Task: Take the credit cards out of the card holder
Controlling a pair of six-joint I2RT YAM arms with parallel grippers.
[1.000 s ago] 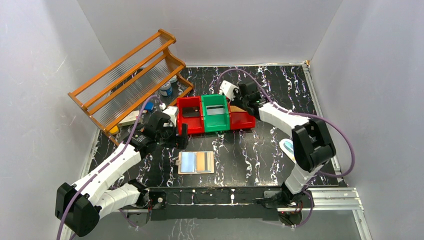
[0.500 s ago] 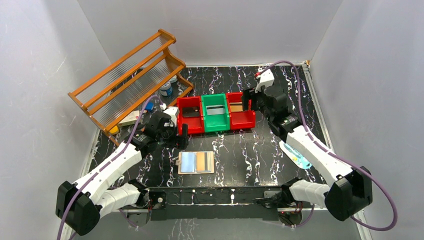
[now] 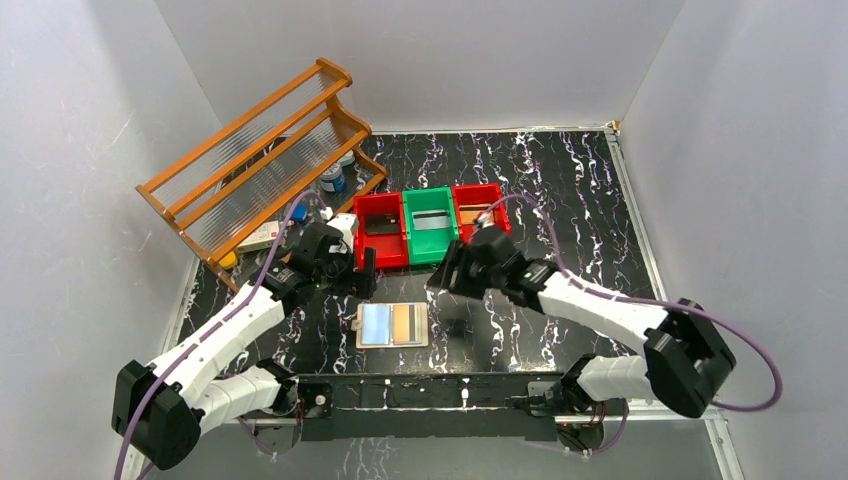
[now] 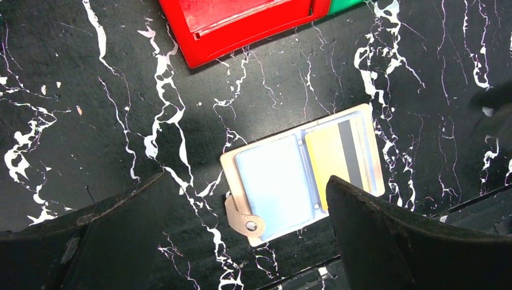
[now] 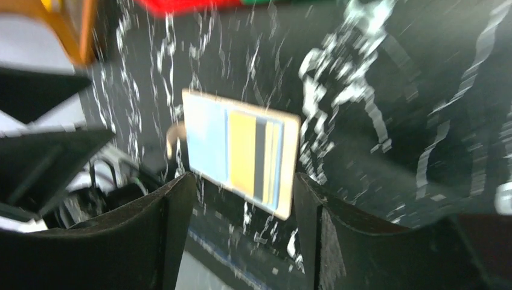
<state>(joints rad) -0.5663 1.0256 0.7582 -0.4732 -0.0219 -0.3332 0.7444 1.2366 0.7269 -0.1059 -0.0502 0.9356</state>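
Marbled black table [image 3: 560,180]; left gripper [image 3: 366,272] spread wide, empty, at eleven o'clock of the open card holder [image 3: 392,325]; right gripper [image 3: 442,275] parted, empty, at two o'clock, its wrist view blurred; orange-gold card [image 3: 404,323] sleeved in the holder's three-o'clock half, layers beneath unreadable.

Count was in: three bins in the row, a red bin [image 3: 385,257], a green bin [image 3: 432,252] and a second red bin [image 3: 481,188]. One card lay in each: a dark card [image 3: 381,225], a silvery grey card [image 3: 432,222], an orange-brown card [image 3: 469,212]. One card holder [image 3: 376,324] lay open, two sleeve pages showing, with one orange-gold card [image 3: 404,323] inside, so four cards all told. One wooden rack [image 3: 255,160]. Two arms, the left arm [image 3: 225,335] and the right arm [image 3: 600,305]. The small things under the rack were too crowded to count.
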